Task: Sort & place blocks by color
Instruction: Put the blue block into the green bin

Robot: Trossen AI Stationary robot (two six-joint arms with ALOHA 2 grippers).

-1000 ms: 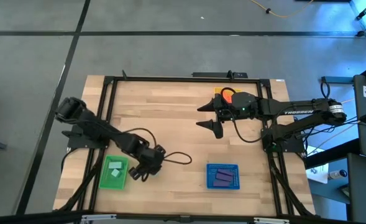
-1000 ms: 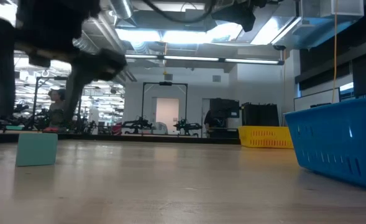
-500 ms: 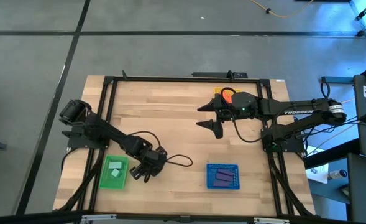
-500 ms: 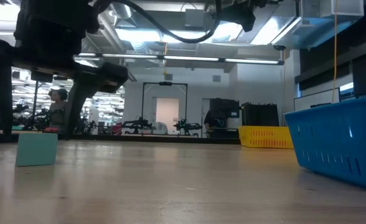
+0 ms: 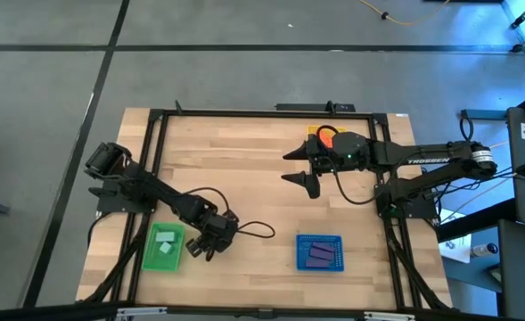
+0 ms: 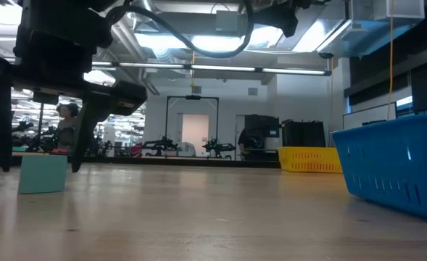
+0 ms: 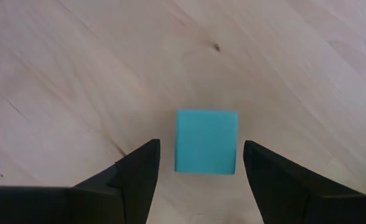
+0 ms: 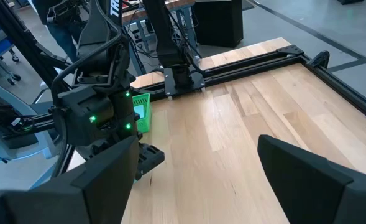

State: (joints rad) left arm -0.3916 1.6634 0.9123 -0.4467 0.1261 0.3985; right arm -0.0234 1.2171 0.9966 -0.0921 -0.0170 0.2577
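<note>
Left gripper (image 5: 208, 247) low over the table near its front edge, just right of the green tray (image 5: 147, 252), fingers (image 7: 139, 168) about half open, holding nothing. Mint cube (image 7: 205, 141) flat on the wood between those fingers, touching neither; in the low view, same cube (image 6: 43, 173) resting on the table with the left gripper (image 6: 39, 156) straddling it from above. Two more mint blocks (image 5: 165, 242) lying inside the green tray, near the front left corner. Purple blocks (image 5: 319, 256) lying in the blue tray (image 5: 301, 254), near the front edge, right of centre. Orange-red block (image 5: 327, 137) partly visible in the yellow tray (image 5: 315, 131) by the back edge, mostly hidden under the right arm. Right gripper (image 5: 299, 166) hovering above the table just beside the yellow tray, well apart from the cube, fingers (image 8: 307, 174) wide apart and empty. Bare table (image 5: 235, 178) between the two arms. In the right wrist view, left arm (image 8: 99, 118) farther off, beside the green tray (image 8: 141, 112).
</note>
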